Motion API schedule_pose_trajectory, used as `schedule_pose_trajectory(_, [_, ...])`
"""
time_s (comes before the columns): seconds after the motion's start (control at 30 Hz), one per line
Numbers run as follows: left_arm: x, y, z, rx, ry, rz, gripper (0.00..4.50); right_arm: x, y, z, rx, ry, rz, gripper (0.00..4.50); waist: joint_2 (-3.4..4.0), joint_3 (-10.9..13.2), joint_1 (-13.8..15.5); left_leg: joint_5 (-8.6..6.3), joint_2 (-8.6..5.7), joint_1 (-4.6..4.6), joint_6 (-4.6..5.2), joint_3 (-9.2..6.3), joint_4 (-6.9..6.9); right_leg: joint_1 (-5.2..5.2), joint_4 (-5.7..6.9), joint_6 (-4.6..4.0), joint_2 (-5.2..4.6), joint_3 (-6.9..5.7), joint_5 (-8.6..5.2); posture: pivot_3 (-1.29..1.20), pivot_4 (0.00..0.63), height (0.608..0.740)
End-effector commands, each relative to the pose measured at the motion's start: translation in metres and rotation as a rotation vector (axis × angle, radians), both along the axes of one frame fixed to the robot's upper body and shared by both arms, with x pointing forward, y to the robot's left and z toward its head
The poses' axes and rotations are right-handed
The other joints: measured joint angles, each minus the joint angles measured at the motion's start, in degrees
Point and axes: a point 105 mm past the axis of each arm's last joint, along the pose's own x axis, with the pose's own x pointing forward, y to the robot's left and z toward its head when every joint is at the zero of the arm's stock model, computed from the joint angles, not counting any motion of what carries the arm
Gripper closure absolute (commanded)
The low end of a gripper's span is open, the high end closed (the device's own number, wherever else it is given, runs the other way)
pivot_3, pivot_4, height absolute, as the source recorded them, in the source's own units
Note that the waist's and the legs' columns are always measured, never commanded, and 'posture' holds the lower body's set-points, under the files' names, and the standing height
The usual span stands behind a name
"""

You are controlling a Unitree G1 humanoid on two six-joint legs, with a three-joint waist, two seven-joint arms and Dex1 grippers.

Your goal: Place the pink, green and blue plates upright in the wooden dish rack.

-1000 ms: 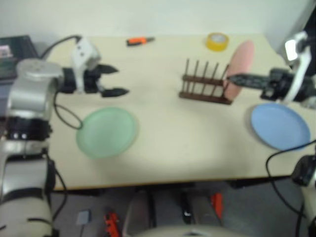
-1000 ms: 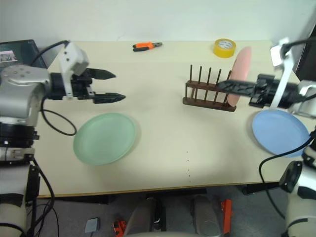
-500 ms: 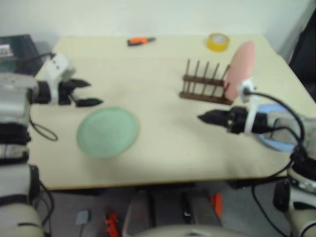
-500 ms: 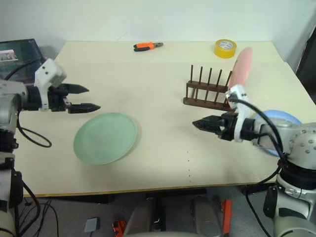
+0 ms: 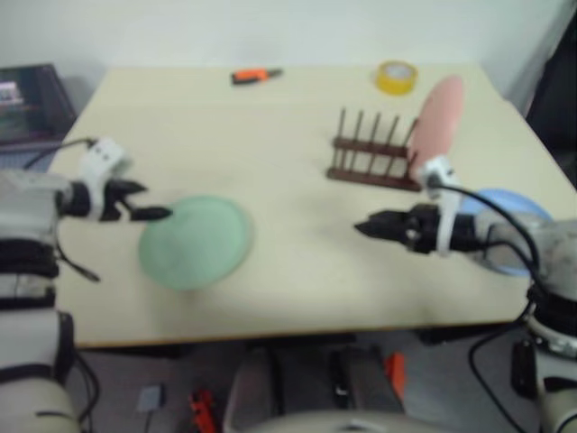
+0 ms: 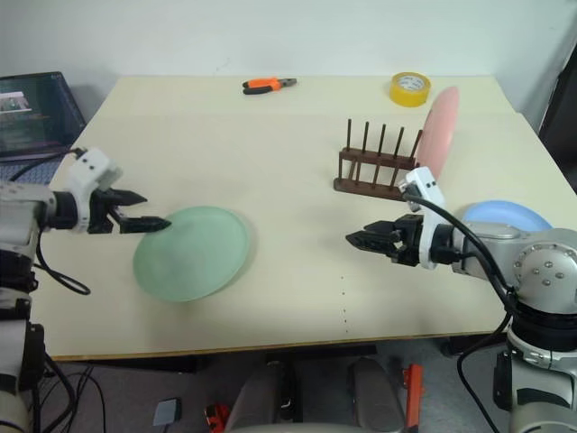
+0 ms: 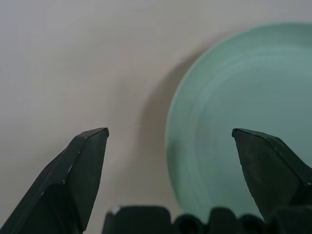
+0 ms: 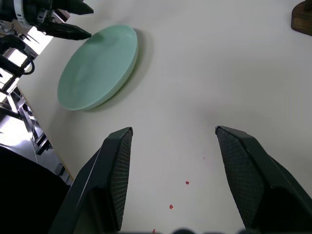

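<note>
Green plate (image 6: pixel 191 253) lies flat, its rim just under the spread-open left gripper (image 6: pixel 142 215)

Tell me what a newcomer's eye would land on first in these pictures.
The pink plate stands upright at the right end of the wooden dish rack, toward the far right of the table. The green plate lies flat near the front left, with the open left end effector at its rim. The blue plate lies flat at the right edge, partly behind the right arm, whose open end effector hangs empty over mid-table.
</note>
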Motion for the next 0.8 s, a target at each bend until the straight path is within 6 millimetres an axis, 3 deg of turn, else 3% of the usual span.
schedule_pose_trajectory(0.03, [-0.004,-0.002,-0.017,-0.012,0.054,0.013,0.0,-0.001,0.0,0.008,-0.019,-0.057,0.006,1.54,-0.01,0.0,0.01,0.0,0.0,0.0,0.0,0.0,0.0,0.0,0.0,0.0,-0.01,0.0,0.0,0.0,0.15,0.74])
schedule_pose_trajectory(0.07, [-0.004,-0.003,-0.021,-0.012,0.068,0.021,0.0,-0.001,0.0,0.008,-0.022,-0.057,0.007,1.54,-0.01,-0.01,0.02,0.0,0.0,0.0,0.0,0.0,0.01,0.0,0.0,0.0,-0.01,0.0,0.0,0.0,0.15,0.74])
schedule_pose_trajectory(0.23, [-0.007,0.0,-0.038,0.004,0.107,0.066,1.67,-0.001,-0.002,0.007,-0.047,-0.059,0.005,1.52,-0.1,-0.07,0.08,0.0,0.02,0.03,0.0,-0.02,0.01,0.02,0.02,-0.01,-0.01,0.0,0.0,0.0,0.15,0.74])
schedule_pose_trajectory(0.5, [-0.001,-0.001,-0.022,-0.015,0.06,0.08,4.48,0.002,-0.003,0.01,-0.054,-0.077,0.006,1.52,-0.12,-0.09,0.12,0.0,-0.02,0.03,0.01,0.0,0.02,0.03,0.02,-0.01,-0.06,0.0,0.0,0.0,0.15,0.74])
schedule_pose_trajectory(0.57, [0.003,-0.005,-0.012,-0.035,0.028,0.074,4.48,0.006,-0.002,0.015,-0.034,-0.106,-0.008,1.52,-0.12,-0.09,0.14,0.01,-0.01,0.03,0.01,-0.02,0.04,0.04,0.02,0.0,-0.06,-0.02,0.01,0.0,0.15,0.74])
schedule_pose_trajectory(0.8, [0.031,-0.04,0.063,-0.222,-0.199,0.05,4.48,0.025,-0.001,0.033,0.029,-0.222,-0.083,1.52,-0.22,-0.08,0.64,0.03,-0.04,-0.05,0.05,-0.07,0.11,0.03,0.0,0.04,-0.04,-0.08,0.05,0.0,0.15,0.74])
